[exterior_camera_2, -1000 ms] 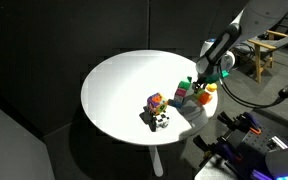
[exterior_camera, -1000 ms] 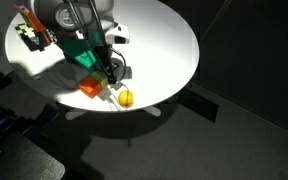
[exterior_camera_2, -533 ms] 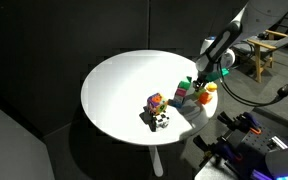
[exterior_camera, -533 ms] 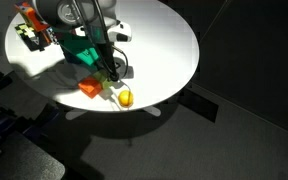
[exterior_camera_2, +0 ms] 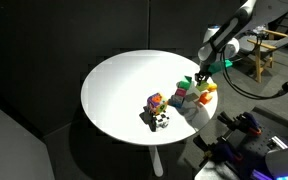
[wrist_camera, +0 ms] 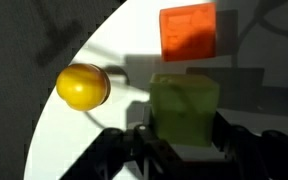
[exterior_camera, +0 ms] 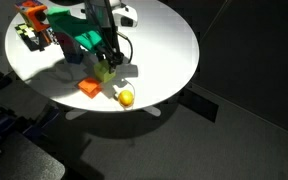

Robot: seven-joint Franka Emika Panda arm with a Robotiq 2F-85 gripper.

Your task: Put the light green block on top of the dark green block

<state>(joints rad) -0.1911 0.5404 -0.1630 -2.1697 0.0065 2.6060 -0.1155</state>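
My gripper (wrist_camera: pixel 184 135) is shut on the light green block (wrist_camera: pixel 184 108), a pale lime cube held between the two dark fingers just above the white table. In both exterior views the gripper (exterior_camera: pixel 108 66) (exterior_camera_2: pixel 202 74) hangs over the table's edge region with the lime cube (exterior_camera: pixel 106 73) in its jaws. The dark green block (exterior_camera: pixel 84 43) (exterior_camera_2: pixel 182 97) sits on a stack of blocks beside it and is out of the wrist view.
An orange block (wrist_camera: pixel 188 32) (exterior_camera: pixel 89 88) and a yellow ball (wrist_camera: pixel 82 87) (exterior_camera: pixel 126 97) lie close by, near the rim of the round white table (exterior_camera: pixel 164 50). A cluster of small toys (exterior_camera_2: pixel 157 112) stands further in. Dark floor surrounds the table.
The jaws have closed on the light green block. The gripper has since risen with it, away from the orange block and yellow ball.
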